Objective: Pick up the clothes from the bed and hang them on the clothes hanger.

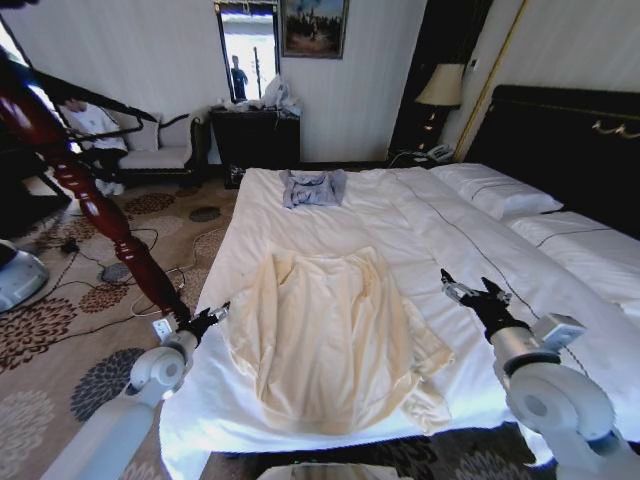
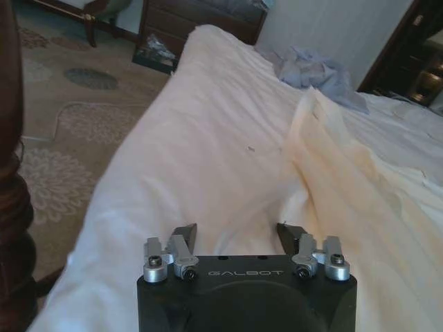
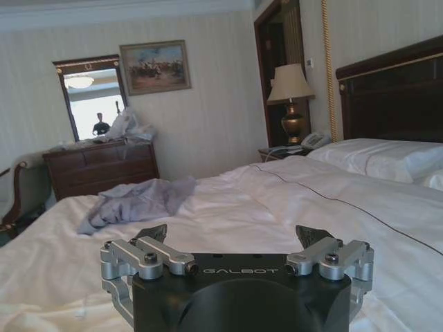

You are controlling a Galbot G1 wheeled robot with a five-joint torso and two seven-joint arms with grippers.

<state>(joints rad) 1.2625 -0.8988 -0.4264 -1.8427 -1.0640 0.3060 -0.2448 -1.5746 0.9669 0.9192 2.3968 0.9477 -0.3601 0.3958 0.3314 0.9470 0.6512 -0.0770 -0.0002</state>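
Cream top [image 1: 330, 335] lies flat on the bed [image 1: 420, 215]. Left tool [image 1: 212, 316] released at its edge; right tool [image 1: 472, 292] released, hovering beside it.

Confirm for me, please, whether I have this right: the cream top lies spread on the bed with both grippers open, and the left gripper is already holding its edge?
Not quite. The left gripper holds nothing: the left wrist view shows its fingers open over the bed beside the cream top. The right gripper is open too.
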